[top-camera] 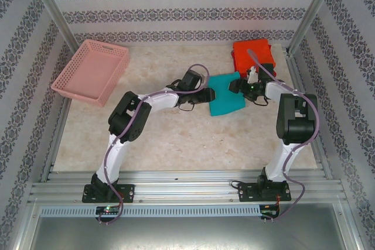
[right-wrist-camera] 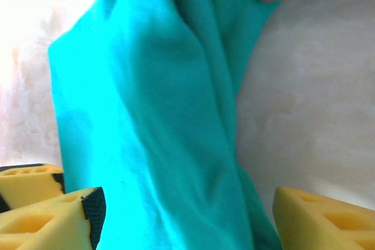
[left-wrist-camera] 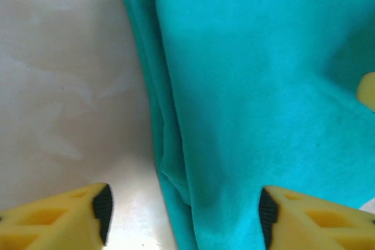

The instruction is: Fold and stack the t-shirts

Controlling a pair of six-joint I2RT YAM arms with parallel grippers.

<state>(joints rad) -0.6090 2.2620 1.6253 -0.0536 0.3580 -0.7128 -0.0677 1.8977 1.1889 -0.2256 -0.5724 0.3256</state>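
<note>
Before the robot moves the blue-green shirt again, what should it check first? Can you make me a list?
1. Left hand open: ok, jaws apart across the edge of the teal soft cloth t-shirt.
2. Right hand open: ok, jaws apart with teal cloth between them.
3. Shirt gripped: not ok, neither hand is closed on it.
4. Shirt smooth: not ok, long ridges run down it.
5. Orange-red folded t-shirt ready as the stack: ok, it lies just beyond the teal one.
6. Pink plastic lattice basket out of the way: ok, far left.
</note>
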